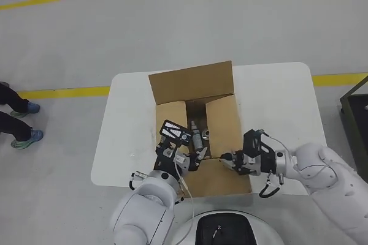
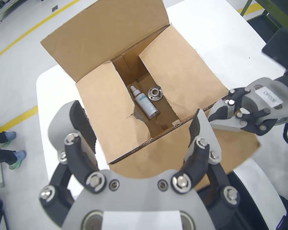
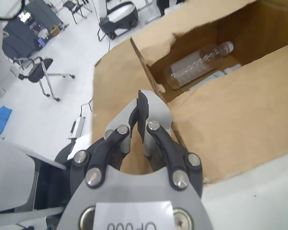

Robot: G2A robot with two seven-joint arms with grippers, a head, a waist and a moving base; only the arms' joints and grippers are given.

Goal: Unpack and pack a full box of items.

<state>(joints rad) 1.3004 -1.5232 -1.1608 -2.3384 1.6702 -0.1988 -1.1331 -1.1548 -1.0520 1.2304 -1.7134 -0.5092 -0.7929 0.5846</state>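
An open cardboard box (image 1: 193,82) stands mid-table with its flaps spread. Through the gap between the side flaps I see a white spray bottle (image 2: 144,102) beside a metal flange (image 2: 155,92) on the box floor. A clear plastic bottle (image 3: 196,65) lies inside, close to a white bottle with a teal label (image 3: 220,74). My left gripper (image 2: 136,123) hangs open above the box's near edge, holding nothing. My right gripper (image 3: 141,104) is shut over the near flap (image 3: 115,92), at the box's near right corner; its tips (image 2: 214,120) point left across that flap.
The white table (image 1: 129,122) has bare surface to the left and right of the box. A green metal rack (image 1: 359,116) stands off the table's right side. The far flap (image 2: 105,37) stands tilted up behind the opening.
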